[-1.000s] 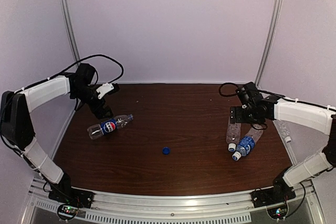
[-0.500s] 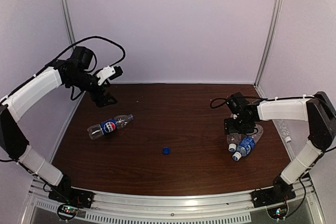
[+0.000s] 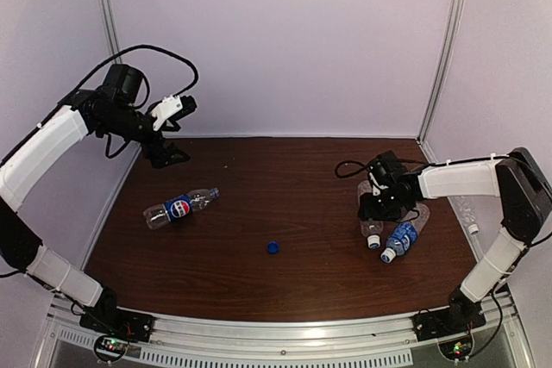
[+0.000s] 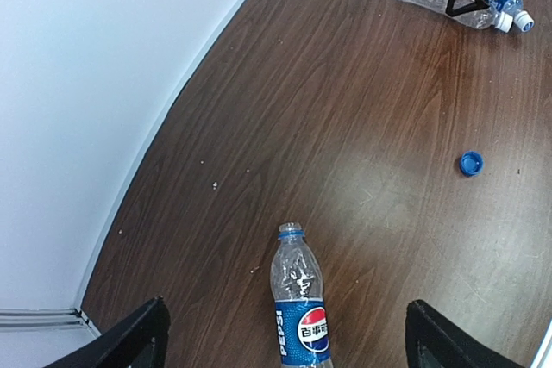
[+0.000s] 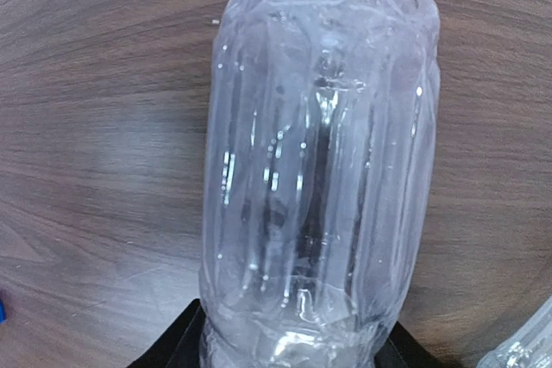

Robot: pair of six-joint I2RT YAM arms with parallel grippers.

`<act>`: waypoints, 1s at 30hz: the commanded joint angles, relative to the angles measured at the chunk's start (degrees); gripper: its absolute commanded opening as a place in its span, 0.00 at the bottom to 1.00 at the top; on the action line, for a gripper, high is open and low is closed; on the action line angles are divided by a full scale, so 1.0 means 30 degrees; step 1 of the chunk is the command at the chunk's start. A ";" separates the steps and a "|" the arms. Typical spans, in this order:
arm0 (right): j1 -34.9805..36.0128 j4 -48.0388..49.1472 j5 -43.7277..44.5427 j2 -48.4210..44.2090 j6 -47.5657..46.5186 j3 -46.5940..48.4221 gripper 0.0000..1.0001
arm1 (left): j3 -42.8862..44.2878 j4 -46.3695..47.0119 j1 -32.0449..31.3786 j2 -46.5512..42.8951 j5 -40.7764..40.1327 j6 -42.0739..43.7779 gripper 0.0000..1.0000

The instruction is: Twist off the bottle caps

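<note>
Two grippers: left gripper [image 4: 286, 321] gapes empty; right gripper [image 3: 372, 205] straddles unlabelled bottle [image 5: 319, 170], fingertips [image 5: 175, 349] cropped, grip cannot tell.

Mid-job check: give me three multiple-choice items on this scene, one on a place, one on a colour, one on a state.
1. Where is the loose blue cap? A on a bottle's neck; B on the bare table; C in a gripper.
2. Cap colour on the blue-labelled bottle on the right? A white; B red; C black.
3. The Pepsi bottle is: A upright, capped; B lying, capped; C lying, neck open.
B: it lies alone mid-table. A: its white cap shows. C: the left wrist view shows the open neck.
</note>
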 commanded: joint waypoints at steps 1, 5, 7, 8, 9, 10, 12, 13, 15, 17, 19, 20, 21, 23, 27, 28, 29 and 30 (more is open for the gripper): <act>-0.0074 -0.0039 -0.3079 -0.1023 -0.1126 0.1794 0.43 | 0.0649 -0.0795 -0.0332 -0.0986 0.0543 0.1256 0.97; 0.0194 -0.0564 -0.6563 -0.2270 -0.1710 0.3866 0.39 | 0.2319 -0.2885 -0.1120 -0.1441 -0.0684 0.4246 0.97; 0.0638 -0.0583 -0.7940 -0.2849 -0.1922 0.4979 0.38 | 0.2813 -0.3229 -0.1768 -0.2004 -0.2030 0.6419 0.97; 0.0907 -0.0486 -0.8449 -0.3046 -0.1928 0.5351 0.38 | 0.2794 -0.3109 -0.2213 -0.2738 -0.2680 0.7711 0.97; 0.1193 -0.0280 -0.8842 -0.3203 -0.1918 0.5690 0.38 | 0.2447 -0.2467 -0.2723 -0.3138 -0.3329 0.8923 0.97; 0.1518 -0.0166 -0.9173 -0.3314 -0.1891 0.6011 0.38 | 0.1887 -0.1153 -0.3497 -0.4067 -0.4106 0.9866 0.97; 0.2176 0.0051 -0.9569 -0.3353 -0.1782 0.6623 0.37 | 0.0187 0.2102 -0.5482 -0.5305 -0.6013 1.1626 0.97; 0.2509 0.0208 -0.9806 -0.3315 -0.1709 0.6904 0.37 | -0.0636 0.3575 -0.6599 -0.5702 -0.7158 1.2540 0.97; 0.3375 0.0295 -1.0235 -0.3177 -0.1700 0.7577 0.37 | -0.2282 0.6579 -0.8706 -0.6154 -0.8753 1.4469 0.97; 0.4314 -0.0004 -1.0398 -0.2998 -0.1886 0.8319 0.37 | -0.3835 0.8876 -1.0344 -0.6172 -1.0050 1.6162 0.97; 0.5312 -0.0385 -1.0415 -0.2925 -0.2093 0.8914 0.37 | -0.5214 1.0898 -1.1373 -0.6111 -1.0617 1.7871 0.97; 0.5721 -0.0447 -1.0439 -0.2910 -0.2118 0.9040 0.37 | -0.5823 1.1870 -1.1547 -0.6158 -1.0554 1.8748 0.97; 0.6098 -0.0400 -1.0505 -0.2900 -0.2085 0.9088 0.37 | -0.6526 1.2933 -1.1638 -0.6252 -1.0355 1.9550 0.97; 0.6713 -0.0134 -1.0622 -0.2879 -0.1952 0.9067 0.36 | -0.7734 1.4687 -1.1675 -0.6445 -0.9889 2.1052 0.98; 0.7810 0.0352 -1.0681 -0.2289 -0.1839 0.9324 0.36 | -0.9887 1.6665 -1.1830 -0.6710 -0.9091 2.4022 0.97; 0.8055 0.0286 -1.0769 -0.2024 -0.1955 0.9519 0.36 | -1.0278 1.7359 -1.1949 -0.6709 -0.9078 2.4321 0.97; 0.8254 0.0054 -1.0795 -0.1786 -0.2075 0.9786 0.36 | -1.0539 1.8101 -1.2033 -0.6709 -0.9157 2.4392 0.97; 0.8399 -0.0264 -1.0739 -0.1548 -0.2215 1.0205 0.36 | -1.0664 1.8516 -1.2091 -0.6621 -0.9302 2.4379 0.97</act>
